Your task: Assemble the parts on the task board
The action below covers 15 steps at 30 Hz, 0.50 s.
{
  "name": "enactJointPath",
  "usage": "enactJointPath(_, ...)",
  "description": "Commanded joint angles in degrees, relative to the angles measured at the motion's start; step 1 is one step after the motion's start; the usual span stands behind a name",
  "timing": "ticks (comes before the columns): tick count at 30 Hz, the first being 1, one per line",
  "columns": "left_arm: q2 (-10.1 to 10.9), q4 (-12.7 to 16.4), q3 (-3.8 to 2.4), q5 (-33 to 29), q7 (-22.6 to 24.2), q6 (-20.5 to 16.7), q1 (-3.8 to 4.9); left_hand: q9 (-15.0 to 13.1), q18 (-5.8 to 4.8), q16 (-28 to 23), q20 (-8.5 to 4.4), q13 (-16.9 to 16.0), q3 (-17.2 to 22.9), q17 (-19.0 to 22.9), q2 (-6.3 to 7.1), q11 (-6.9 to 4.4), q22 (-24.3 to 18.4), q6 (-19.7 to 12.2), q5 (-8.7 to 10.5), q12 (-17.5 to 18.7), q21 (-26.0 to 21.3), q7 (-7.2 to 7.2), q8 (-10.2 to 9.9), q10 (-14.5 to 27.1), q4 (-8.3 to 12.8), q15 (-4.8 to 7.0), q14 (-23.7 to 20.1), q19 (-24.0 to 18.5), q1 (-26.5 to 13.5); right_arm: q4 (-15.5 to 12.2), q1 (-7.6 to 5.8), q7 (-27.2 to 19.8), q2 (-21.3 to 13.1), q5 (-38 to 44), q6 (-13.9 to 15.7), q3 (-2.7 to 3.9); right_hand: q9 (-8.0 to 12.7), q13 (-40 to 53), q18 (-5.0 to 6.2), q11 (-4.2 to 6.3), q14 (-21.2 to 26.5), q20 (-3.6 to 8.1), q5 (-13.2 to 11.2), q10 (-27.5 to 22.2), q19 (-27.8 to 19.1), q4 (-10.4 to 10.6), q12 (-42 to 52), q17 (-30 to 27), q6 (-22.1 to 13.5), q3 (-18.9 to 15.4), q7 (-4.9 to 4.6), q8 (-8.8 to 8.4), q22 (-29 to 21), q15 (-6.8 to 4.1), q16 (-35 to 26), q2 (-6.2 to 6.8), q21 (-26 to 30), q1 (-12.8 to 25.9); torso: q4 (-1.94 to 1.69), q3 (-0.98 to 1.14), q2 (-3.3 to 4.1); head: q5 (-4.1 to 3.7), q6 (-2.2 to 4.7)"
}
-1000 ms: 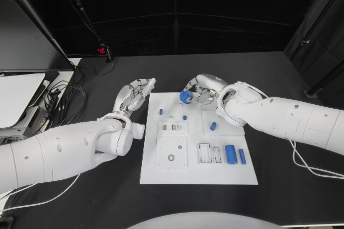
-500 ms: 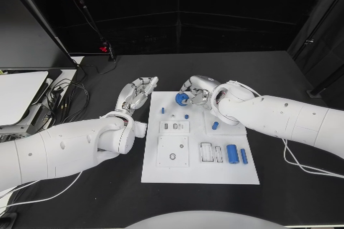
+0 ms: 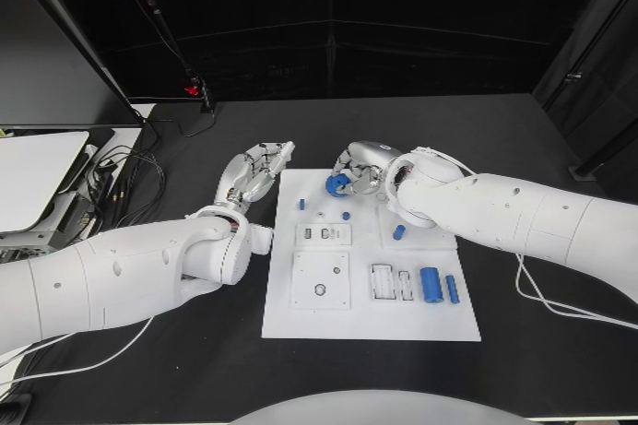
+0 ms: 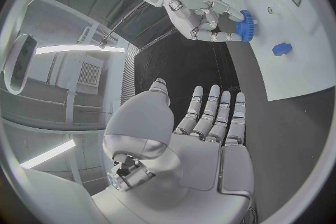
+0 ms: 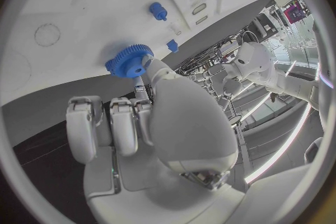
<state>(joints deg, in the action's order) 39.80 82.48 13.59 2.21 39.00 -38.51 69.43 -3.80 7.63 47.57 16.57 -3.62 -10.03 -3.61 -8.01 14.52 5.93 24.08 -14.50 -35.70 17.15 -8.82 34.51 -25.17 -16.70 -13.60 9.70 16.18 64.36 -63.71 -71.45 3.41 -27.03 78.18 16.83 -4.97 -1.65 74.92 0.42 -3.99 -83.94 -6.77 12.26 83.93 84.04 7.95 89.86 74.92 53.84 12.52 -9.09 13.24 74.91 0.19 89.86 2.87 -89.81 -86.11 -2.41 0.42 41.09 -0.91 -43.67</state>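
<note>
The white task board (image 3: 366, 319) lies mid-table. My right hand (image 3: 364, 170) hovers at its far edge and pinches a blue toothed gear (image 3: 339, 183); in the right wrist view the gear (image 5: 128, 59) sits at the fingertips, close over the board (image 5: 77, 0), and I cannot tell whether they touch. Off the board's far left corner, my left hand (image 3: 256, 172) is open with straight fingers; the left wrist view shows this hand (image 4: 210, 123) empty, facing the gear (image 4: 245, 23). Small blue pegs (image 3: 301, 205) (image 3: 347, 217) (image 3: 399, 231) stand on the board. A thick blue cylinder (image 3: 430, 284) and a slim one (image 3: 451, 289) lie near its right edge.
Raised white plates with slots (image 3: 321, 235) (image 3: 319, 282) and two narrow pockets (image 3: 390, 283) occupy the board's middle. A white desk (image 3: 29, 181) and cables (image 3: 126, 181) lie beyond the table's left side. Black tabletop surrounds the board.
The right hand has shifted a little leftward with the gear still pinched. The left hand keeps its open pose.
</note>
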Motion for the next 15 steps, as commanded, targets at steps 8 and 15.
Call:
enactJointPath(8,-0.01,0.12,-0.06,0.41,14.03,0.03,0.08,-0.01,-0.56,-0.12,0.03,0.00,-0.24,-0.02,-0.37,0.07,0.05,0.55,-0.34,0.20,0.30,-7.75,-0.20,-0.44,-0.02,0.02,0.55,0.40,0.34,1.16,-0.09,1.98,0.66,1.48,-3.55,0.02,-3.09,15.08,-0.42,0.18,-6.06,0.37,-0.06,6.07,5.96,-0.41,0.14,15.08,7.06,-0.10,1.73,-0.36,15.09,-0.15,0.14,-0.47,-0.19,-0.12,0.04,-0.01,-0.02,0.06,-0.07)
enactJointPath(15,-0.02,0.08,-0.06,0.41,13.97,0.02,0.09,-0.01,-0.58,-0.13,0.03,0.00,-0.27,-0.02,-0.41,0.07,0.04,0.56,-0.40,0.21,0.30,-7.75,-0.22,-0.46,-0.02,0.01,0.58,0.39,0.36,1.33,-0.08,2.09,0.95,1.50,-4.33,0.01,-3.02,15.08,-0.42,0.16,-6.06,0.35,-0.17,6.07,5.96,-0.39,0.14,15.08,7.05,-0.16,1.71,-0.58,15.09,-0.14,0.14,-0.45,-0.19,0.06,0.01,0.00,-0.02,0.05,-0.05)
